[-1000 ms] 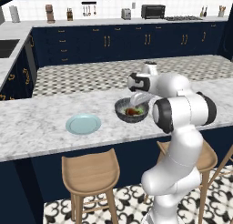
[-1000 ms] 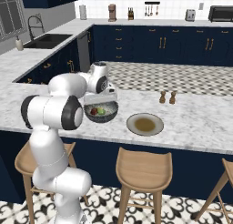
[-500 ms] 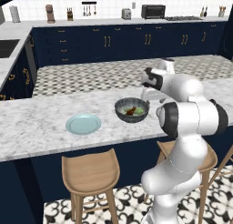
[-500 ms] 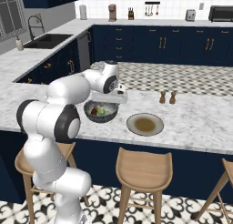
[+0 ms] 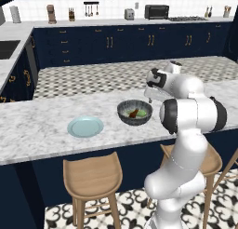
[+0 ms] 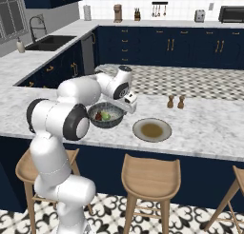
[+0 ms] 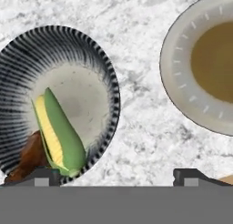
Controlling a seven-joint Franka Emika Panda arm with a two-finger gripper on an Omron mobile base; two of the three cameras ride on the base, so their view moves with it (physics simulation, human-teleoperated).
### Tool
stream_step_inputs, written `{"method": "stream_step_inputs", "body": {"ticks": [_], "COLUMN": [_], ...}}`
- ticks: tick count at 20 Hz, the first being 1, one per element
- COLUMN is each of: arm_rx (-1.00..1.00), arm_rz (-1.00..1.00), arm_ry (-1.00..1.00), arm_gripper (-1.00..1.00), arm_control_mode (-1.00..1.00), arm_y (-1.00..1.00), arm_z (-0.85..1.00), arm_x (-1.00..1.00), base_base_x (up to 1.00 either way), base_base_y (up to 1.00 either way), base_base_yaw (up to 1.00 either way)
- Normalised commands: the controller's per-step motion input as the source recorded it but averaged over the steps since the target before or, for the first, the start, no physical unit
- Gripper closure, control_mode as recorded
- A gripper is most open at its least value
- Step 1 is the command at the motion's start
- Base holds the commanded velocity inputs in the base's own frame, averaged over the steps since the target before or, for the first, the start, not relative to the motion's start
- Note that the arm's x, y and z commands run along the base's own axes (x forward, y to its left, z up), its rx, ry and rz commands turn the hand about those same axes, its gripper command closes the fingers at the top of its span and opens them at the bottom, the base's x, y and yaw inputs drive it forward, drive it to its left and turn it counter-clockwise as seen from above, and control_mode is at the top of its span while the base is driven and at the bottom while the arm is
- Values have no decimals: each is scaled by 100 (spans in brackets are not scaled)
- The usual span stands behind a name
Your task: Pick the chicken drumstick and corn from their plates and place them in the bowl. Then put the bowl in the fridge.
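Gripper (image 7: pixel 116 175) jaws wide apart, nothing held, hovering over bare marble between the bowl (image 7: pixel 98 73) at left of the hand view and the grey-rimmed plate (image 7: pixel 182 104) at upper right. Corn (image 7: pixel 59 134) and chicken drumstick (image 7: pixel 29 157) both lie inside the bowl, lower left. Light-blue plate (image 5: pixel 85 127) sits left of centre in the left base view. Bowl likely rigid, moderately heavy, textured outside so decent friction; best hold is one finger inside the rim, one outside. Keep it level or the food rolls.
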Motion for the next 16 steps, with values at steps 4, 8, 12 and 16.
{"method": "stream_step_inputs", "body": {"ticks": [4,8,12,16], "arm_rx": [0,0,5,8], "arm_rz": [-45,-25,-5,0], "arm_ry": [19,19,16,11], "arm_gripper": [-100,-100,-100,-100], "arm_control_mode": [-100,-100,-100,-100], "arm_y": [3,1,-6,-5], "arm_z": [-57,-47,-22,-9], "arm_x": [42,60,39,24], "base_base_x": [0,0,0,0], "base_base_y": [0,0,0,0], "base_base_yaw": [0,0,0,0]}}
